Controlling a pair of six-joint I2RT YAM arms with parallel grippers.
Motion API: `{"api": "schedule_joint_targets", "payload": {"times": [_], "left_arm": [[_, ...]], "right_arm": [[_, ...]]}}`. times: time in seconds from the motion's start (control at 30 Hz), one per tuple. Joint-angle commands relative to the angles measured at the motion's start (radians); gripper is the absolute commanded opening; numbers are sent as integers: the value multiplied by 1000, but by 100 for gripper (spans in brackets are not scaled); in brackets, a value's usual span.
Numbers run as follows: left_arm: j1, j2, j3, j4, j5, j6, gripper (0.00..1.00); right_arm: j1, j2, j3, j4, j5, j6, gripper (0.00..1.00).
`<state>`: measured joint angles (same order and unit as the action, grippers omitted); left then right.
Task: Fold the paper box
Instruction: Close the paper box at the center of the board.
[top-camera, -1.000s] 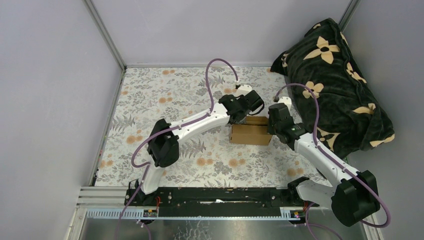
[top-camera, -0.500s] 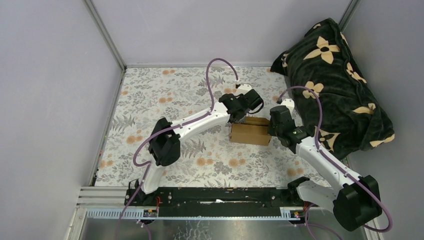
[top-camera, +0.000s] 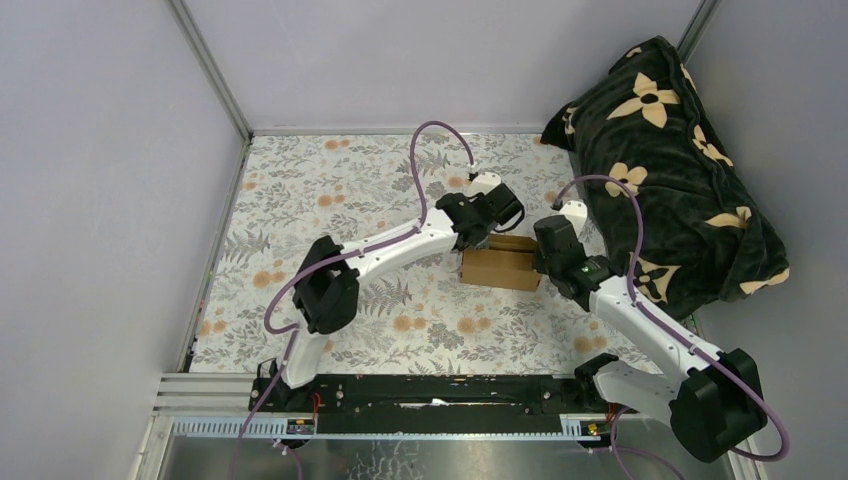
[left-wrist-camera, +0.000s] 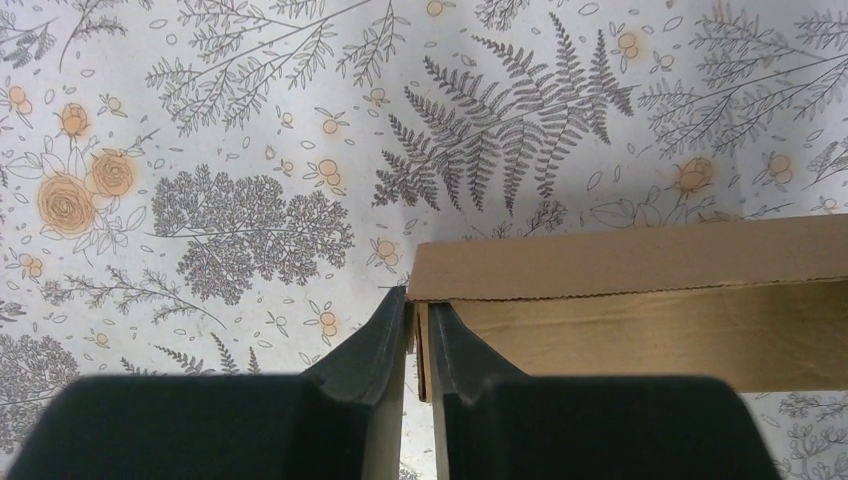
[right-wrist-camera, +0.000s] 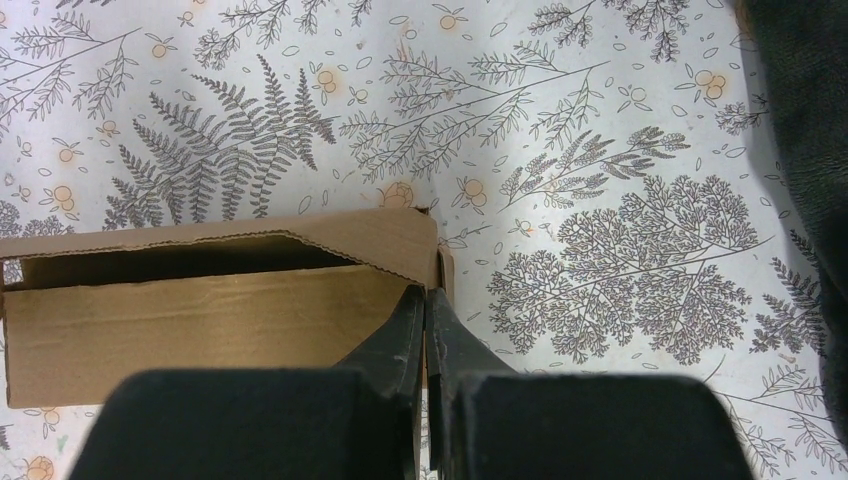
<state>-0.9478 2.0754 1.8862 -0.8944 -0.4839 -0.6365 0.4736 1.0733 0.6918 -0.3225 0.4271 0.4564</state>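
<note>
Little was changed in the last second. The box (top-camera: 500, 268) is found in the same spot on the mat (top-camera: 330, 200), right of centre and just short of the blanket (top-camera: 670, 150). The right arm's wrist was nudged slightly toward the box end and its elbow swung outward. The left arm was barely moved. Judged from this, both ends are being braced and no fold was advanced. In the right wrist view a dark gap is seen under a flap with a wavy cut edge, so the top is not yet closed.

Left gripper (left-wrist-camera: 415, 305): jaws nearly together, clamped on a thin cardboard wall at one end of the box. Right gripper (right-wrist-camera: 427, 295): jaws fully together, tips set at the opposite end corner beside a small end flap. Whether cardboard is pinched there cannot be told.

Hidden:
- Both sets of fingertips are covered by the wrists in the top view.
- The box interior and far side are not seen.
- The box is cut off at the frame edge in the left wrist view.
</note>
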Motion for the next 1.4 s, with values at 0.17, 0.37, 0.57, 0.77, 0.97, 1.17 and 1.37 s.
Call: {"api": "schedule_joint_targets", "payload": {"times": [0.17, 0.37, 0.57, 0.77, 0.97, 1.17, 1.37], "left_arm": [[-51, -71, -119, 149, -32, -63, 18], [-64, -68, -128, 153, -32, -79, 18], [-74, -77, -142, 158, -44, -86, 18], [-74, -145, -218, 229, -49, -72, 19], [-77, -187, -246, 274, -20, -61, 19], [-95, -206, -293, 310, -28, -60, 19], [-98, -249, -390, 379, -31, -66, 19]], "right_arm": [[37, -23, -58, 35, 46, 66, 0], [40, -26, -77, 44, 53, 78, 0], [43, -25, -90, 56, 55, 83, 0], [44, -51, -105, 51, 68, 72, 0], [44, -83, -126, 59, 68, 59, 0], [44, -118, -150, 72, 70, 47, 0], [46, -131, -150, 79, 60, 30, 0]]}}
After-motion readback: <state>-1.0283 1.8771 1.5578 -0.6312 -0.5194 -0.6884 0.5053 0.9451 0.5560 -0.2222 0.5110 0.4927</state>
